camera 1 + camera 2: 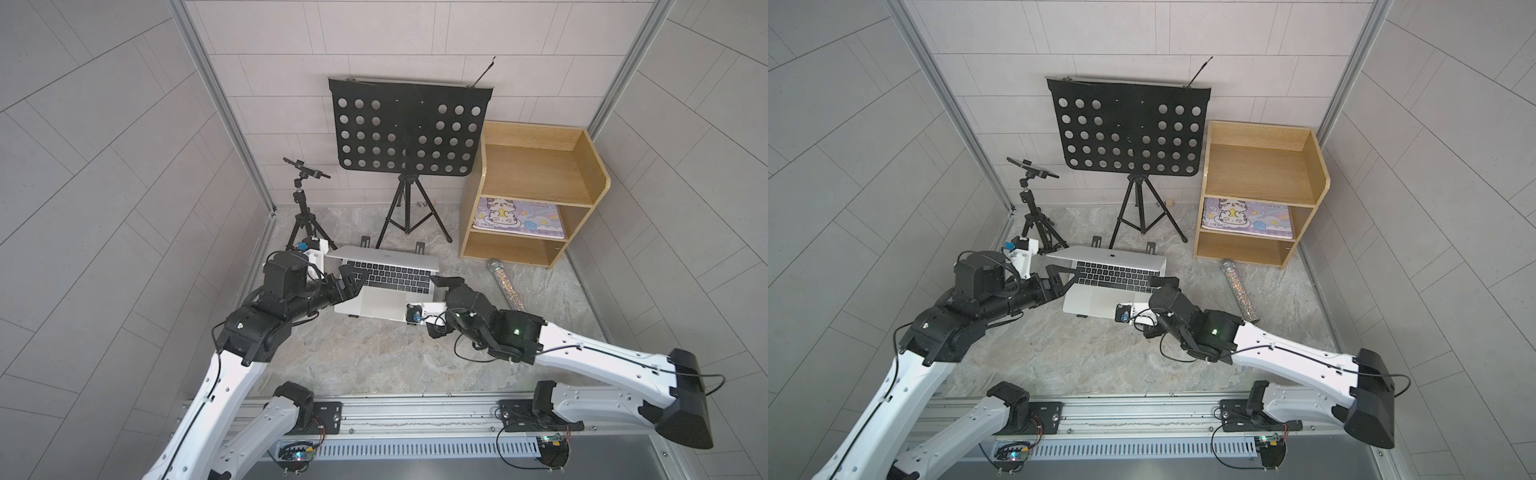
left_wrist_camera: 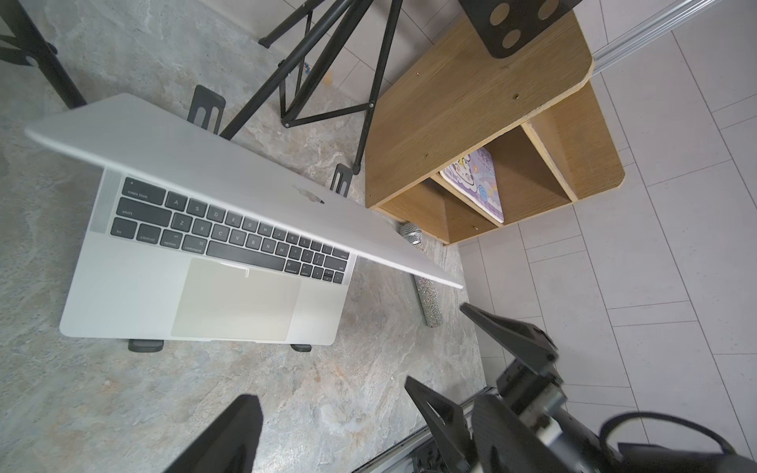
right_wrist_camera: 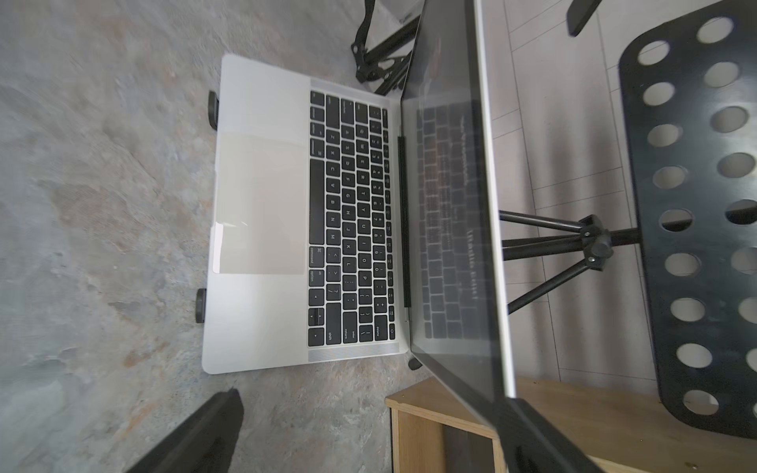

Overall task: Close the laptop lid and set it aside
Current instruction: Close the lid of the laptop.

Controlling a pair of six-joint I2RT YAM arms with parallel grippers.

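The laptop point(image 1: 374, 305), a slim silver-white aluminium notebook with black keys and a large pale trackpad, is seen near the middle of the grey marble-patterned table point(image 1: 374, 361), propped on a black folding stand point(image 2: 145, 345) whose rubber feet show under its front edge. The laptop lid point(image 1: 386, 253), plain silver outside with a centred apple logo, is tilted forward over the keyboard, partly shut with the keys exposed. The left gripper point(image 1: 353, 281), black with two flat fingers, is held at the laptop's left edge with its jaws spread wide and nothing between them. The right gripper point(image 1: 445, 284) is held at the laptop's right edge, its jaws also set wide apart; in the right wrist view one finger point(image 3: 532, 434) lies just beside the lid's corner, and contact cannot be told. Behind the laptop a black perforated music stand point(image 1: 409, 129) on a tripod is placed, with a small black tripod point(image 1: 302, 214) to its left. To the right are a light wooden shelf unit point(image 1: 536, 166) holding a pastel cartoon-cat book point(image 1: 517, 218), and a glitter-covered microphone point(image 1: 505, 286) lying on the table
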